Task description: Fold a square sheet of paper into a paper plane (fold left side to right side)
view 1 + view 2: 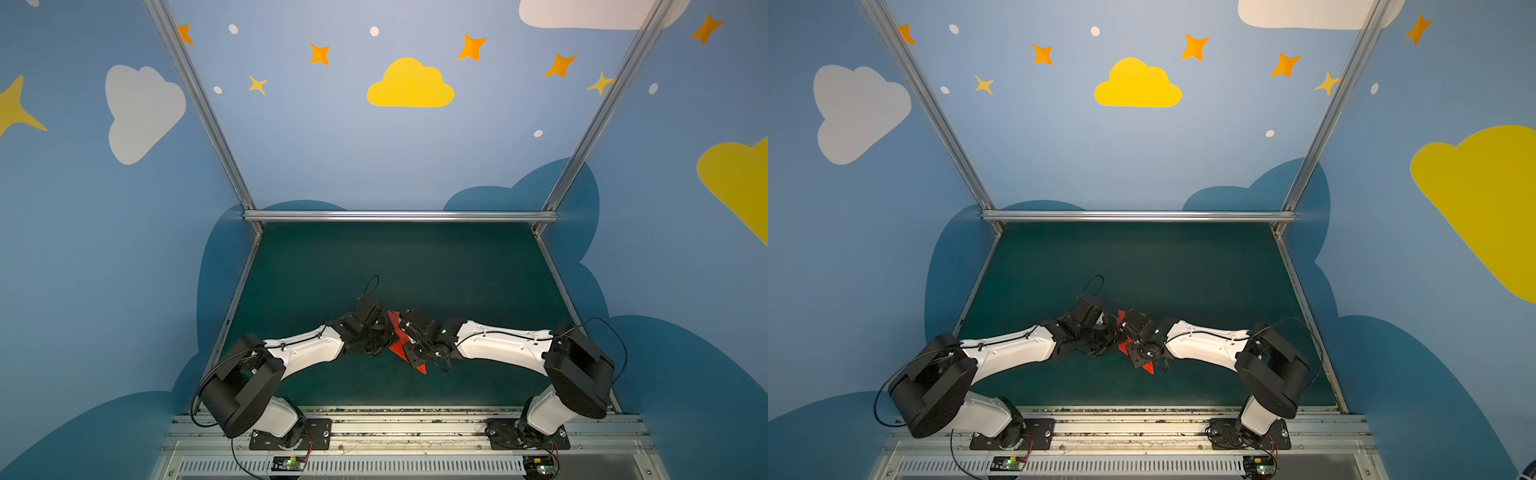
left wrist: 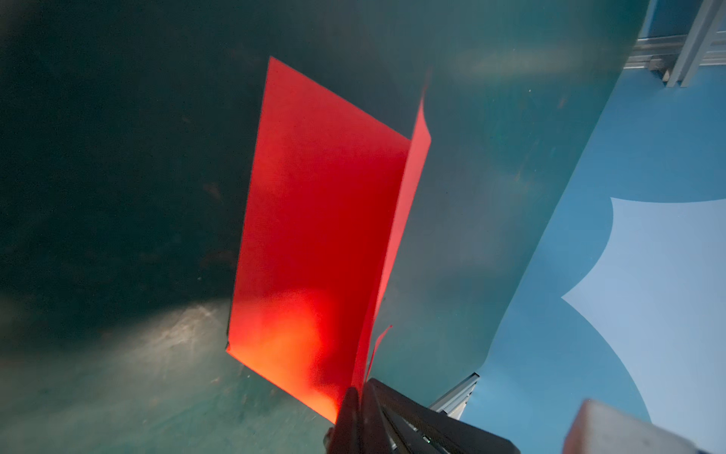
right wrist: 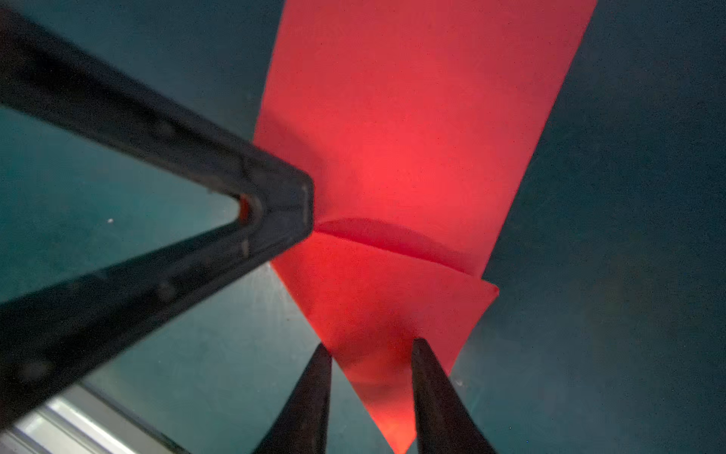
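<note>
The red paper lies mid-table between both grippers, folded into a narrow paper plane shape with a pointed nose. In the left wrist view one flat wing rests on the mat and a thin fold stands upright beside it. My left gripper is shut on that upright fold at its near end. My right gripper is open; its fingers straddle the nose, which lies flat below them. The left gripper's finger touches the paper's edge.
The dark green mat stretches behind the arms to an aluminium rail at the back. Aluminium posts and blue painted walls close in both sides. The arms' bases sit on a metal rail at the front edge.
</note>
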Robot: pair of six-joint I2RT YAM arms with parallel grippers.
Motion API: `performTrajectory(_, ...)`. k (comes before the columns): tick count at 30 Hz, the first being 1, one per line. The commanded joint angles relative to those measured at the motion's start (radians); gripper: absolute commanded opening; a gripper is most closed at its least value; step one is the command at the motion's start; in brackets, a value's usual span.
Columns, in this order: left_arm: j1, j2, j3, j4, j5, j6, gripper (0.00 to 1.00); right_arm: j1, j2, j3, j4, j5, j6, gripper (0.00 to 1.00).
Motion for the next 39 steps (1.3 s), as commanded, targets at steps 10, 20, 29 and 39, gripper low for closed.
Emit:
performTrajectory(10,-0.005,-0.032,-0.009,-0.039,-0.032,-0.002,0.03,0.013,0.010,-0.004,-0.039,0.043,0.009,0.23)
performTrajectory(20,-0.005,-0.035,-0.004,-0.046,-0.033,0.003,0.03,0.015,0.019,-0.007,-0.042,0.068,0.007,0.17)
performTrajectory(29,-0.002,-0.048,0.052,-0.134,-0.062,0.066,0.37,0.015,0.020,-0.008,-0.032,0.069,0.001,0.00)
performTrajectory(39,0.090,-0.144,0.107,-0.313,-0.134,0.179,0.60,-0.031,0.000,-0.028,0.031,-0.063,0.016,0.00)
